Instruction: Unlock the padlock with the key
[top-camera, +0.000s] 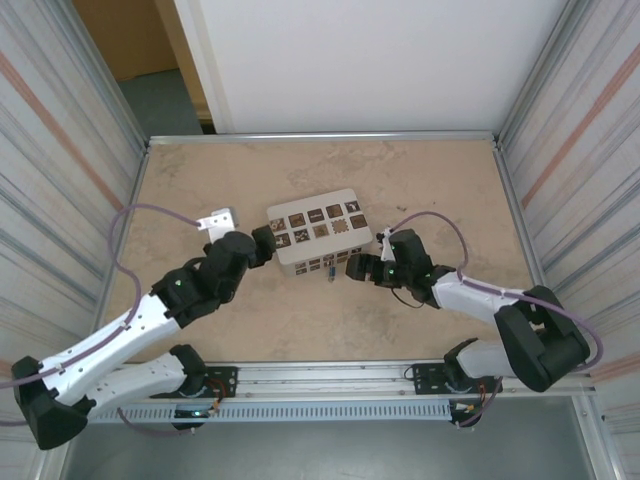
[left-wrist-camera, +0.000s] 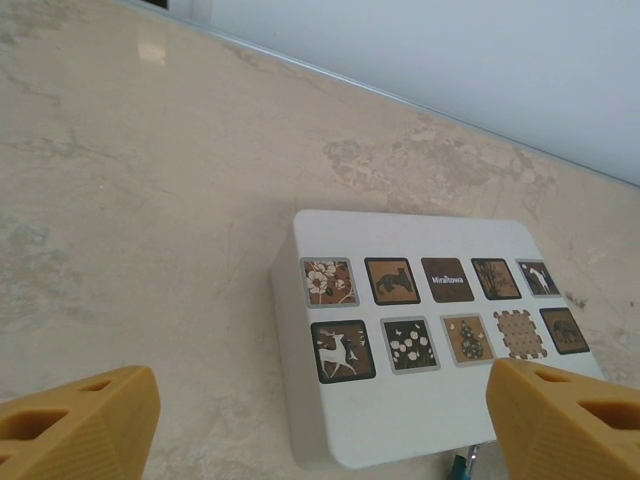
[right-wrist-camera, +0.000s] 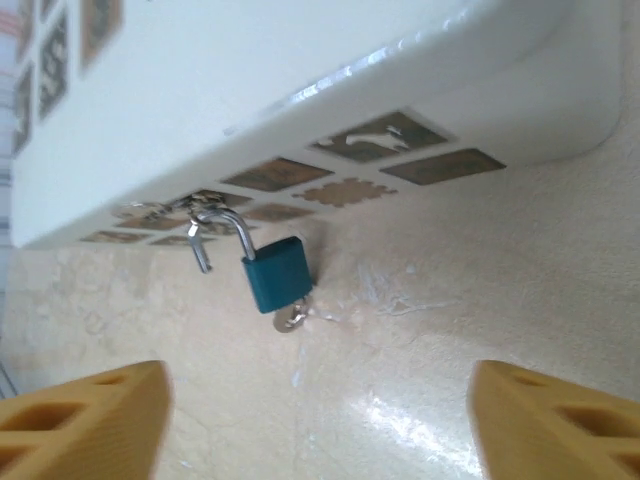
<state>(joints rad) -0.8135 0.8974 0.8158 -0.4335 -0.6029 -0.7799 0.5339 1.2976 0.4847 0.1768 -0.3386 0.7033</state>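
Padlock (right-wrist-camera: 278, 275) hard by box (right-wrist-camera: 250, 70) side; table (right-wrist-camera: 420, 380) before it seemingly unobstructed.

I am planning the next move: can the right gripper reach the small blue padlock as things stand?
Probably yes. The right gripper is open and faces the padlock, which hangs at the side of the patterned box; only bare table lies between them.
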